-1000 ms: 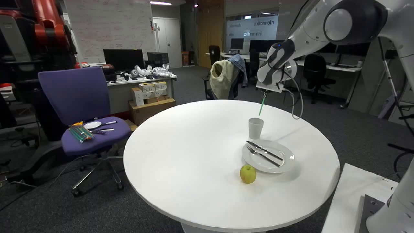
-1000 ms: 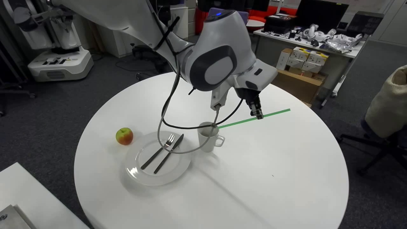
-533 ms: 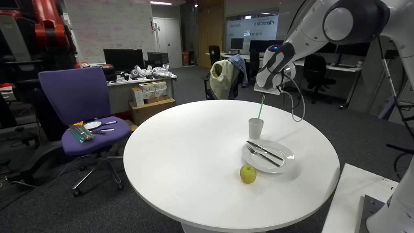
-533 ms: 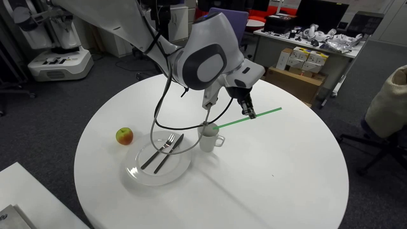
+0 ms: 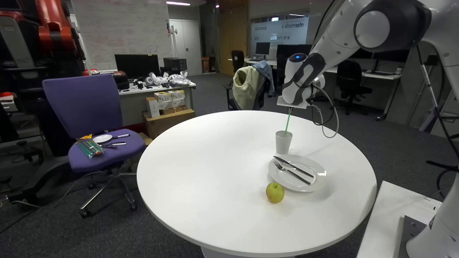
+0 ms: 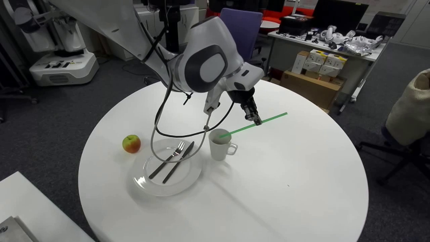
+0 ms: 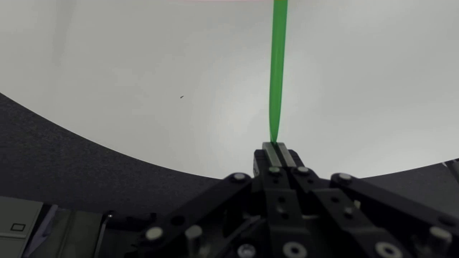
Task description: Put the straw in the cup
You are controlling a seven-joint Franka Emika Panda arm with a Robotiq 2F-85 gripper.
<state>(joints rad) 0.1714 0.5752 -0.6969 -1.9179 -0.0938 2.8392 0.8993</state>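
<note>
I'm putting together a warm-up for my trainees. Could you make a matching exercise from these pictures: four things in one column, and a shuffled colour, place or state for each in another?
Things:
1. straw
2. cup
3. apple
4. fork

Descriptions:
A. red and green
B. lying on the plate
C. pinched in the jaws
D. white, with a looped handle

Pairs: 1-C, 2-D, 3-A, 4-B
</note>
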